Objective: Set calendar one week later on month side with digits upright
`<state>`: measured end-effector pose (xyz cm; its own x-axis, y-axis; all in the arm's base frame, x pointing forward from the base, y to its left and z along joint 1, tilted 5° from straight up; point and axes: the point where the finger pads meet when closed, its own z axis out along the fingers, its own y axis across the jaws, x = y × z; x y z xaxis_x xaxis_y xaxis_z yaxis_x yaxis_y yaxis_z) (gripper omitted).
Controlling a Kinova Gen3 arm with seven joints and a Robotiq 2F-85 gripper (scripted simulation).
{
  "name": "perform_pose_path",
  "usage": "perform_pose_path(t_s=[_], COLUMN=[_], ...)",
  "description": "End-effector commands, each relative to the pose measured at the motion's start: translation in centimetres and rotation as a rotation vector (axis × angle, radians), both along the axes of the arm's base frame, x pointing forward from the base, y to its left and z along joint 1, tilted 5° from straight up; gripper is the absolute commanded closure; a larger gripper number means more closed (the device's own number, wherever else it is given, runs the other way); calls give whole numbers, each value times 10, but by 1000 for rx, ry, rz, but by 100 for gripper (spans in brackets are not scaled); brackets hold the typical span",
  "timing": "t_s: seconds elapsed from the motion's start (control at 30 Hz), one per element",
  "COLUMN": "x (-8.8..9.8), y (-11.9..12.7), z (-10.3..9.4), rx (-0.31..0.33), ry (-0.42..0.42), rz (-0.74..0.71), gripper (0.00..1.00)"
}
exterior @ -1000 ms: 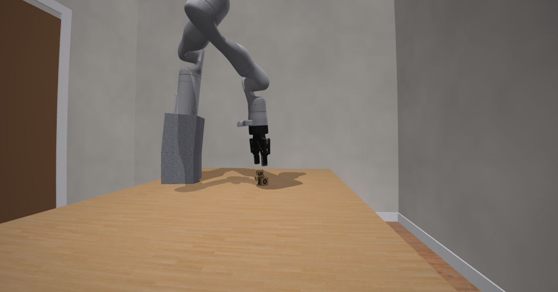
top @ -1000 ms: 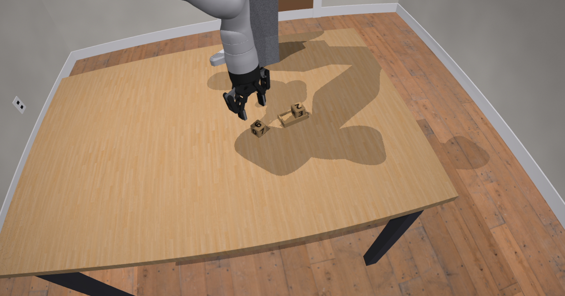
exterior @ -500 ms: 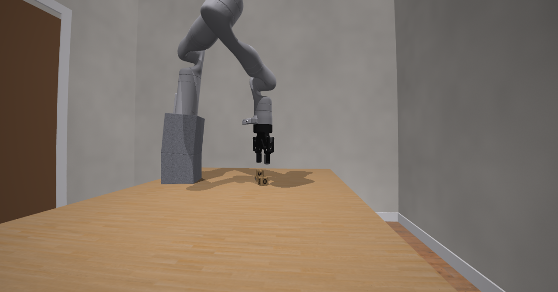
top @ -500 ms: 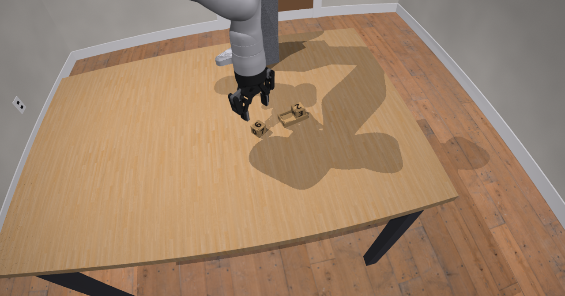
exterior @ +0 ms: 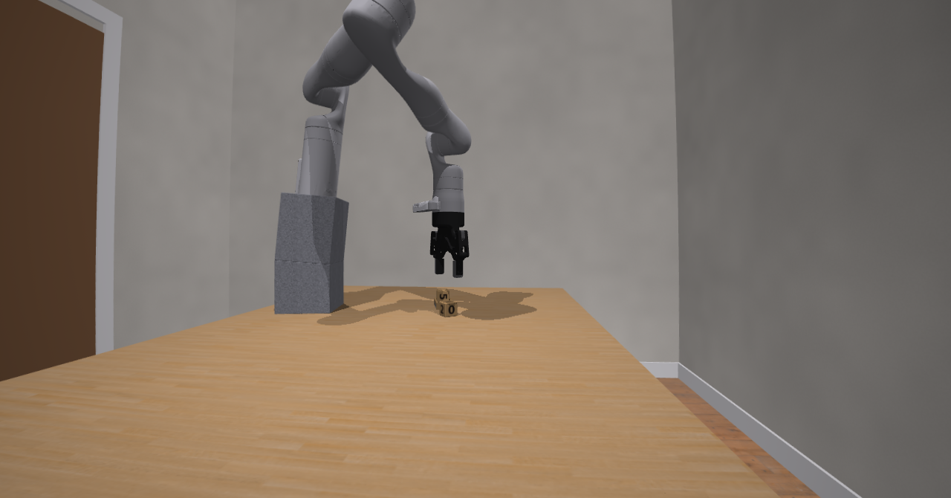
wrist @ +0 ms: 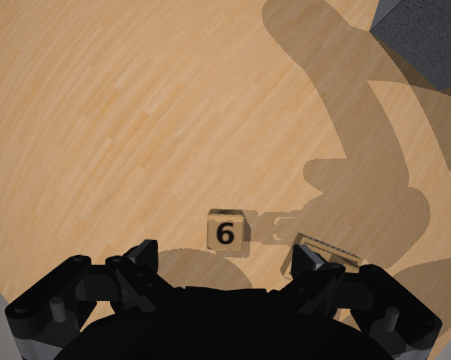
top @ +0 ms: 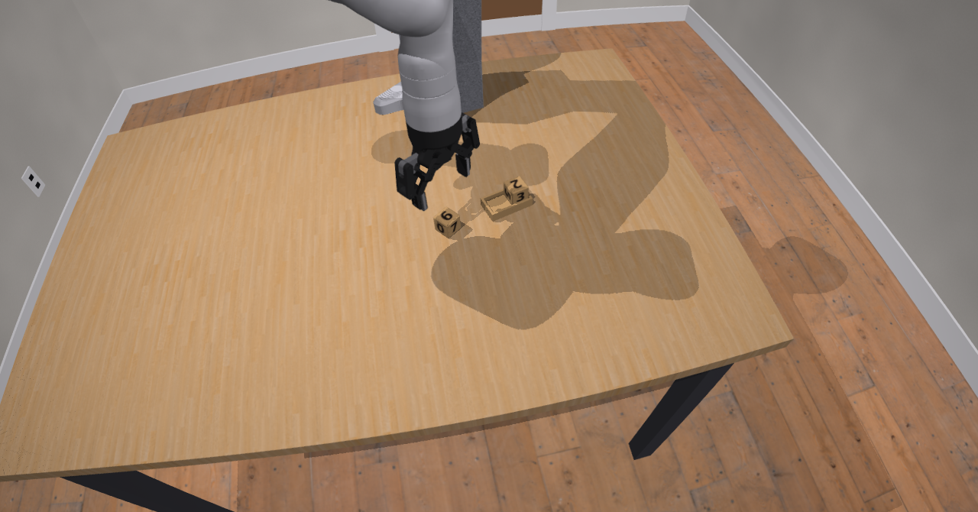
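Observation:
My gripper (top: pixel 443 187) (exterior: pixel 449 273) (wrist: pixel 225 258) is open and empty, pointing down above the loose cube. That wooden cube (top: pixel 447 222) (exterior: pixel 449 308) (wrist: pixel 225 232) stands flat on the table outside the tray, 6 on top. The top view shows its 0 and 7 side faces. The small wooden tray (top: pixel 506 212) (wrist: pixel 335 248) lies just right of it. The second cube (top: pixel 516 191) (exterior: pixel 443 294) sits in the tray's right part in the top view, with a 2 on top and a 3 in front; the exterior view shows a turned 5. The month's name is not readable.
The wooden table (top: pixel 239 269) (exterior: pixel 399 395) carries the tray and cubes. The grey robot pedestal (top: pixel 468 50) (exterior: pixel 309 256) (wrist: pixel 425 42) stands at the table's back in the top view. Arm shadows fall across the tray and the table around it.

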<state>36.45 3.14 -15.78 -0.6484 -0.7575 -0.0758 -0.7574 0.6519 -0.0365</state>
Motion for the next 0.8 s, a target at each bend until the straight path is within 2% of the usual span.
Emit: perform_pose_path(t_s=[0.0, 0.33, 0.37, 0.77], x=[0, -1, -1, -1], y=[0, -1, -1, -1], z=[1, 12, 12, 12], rx=[0, -1, -1, -1], ry=[-1, -1, -1, -1], rz=[0, 4, 4, 4], gripper=[0, 0, 52, 52])
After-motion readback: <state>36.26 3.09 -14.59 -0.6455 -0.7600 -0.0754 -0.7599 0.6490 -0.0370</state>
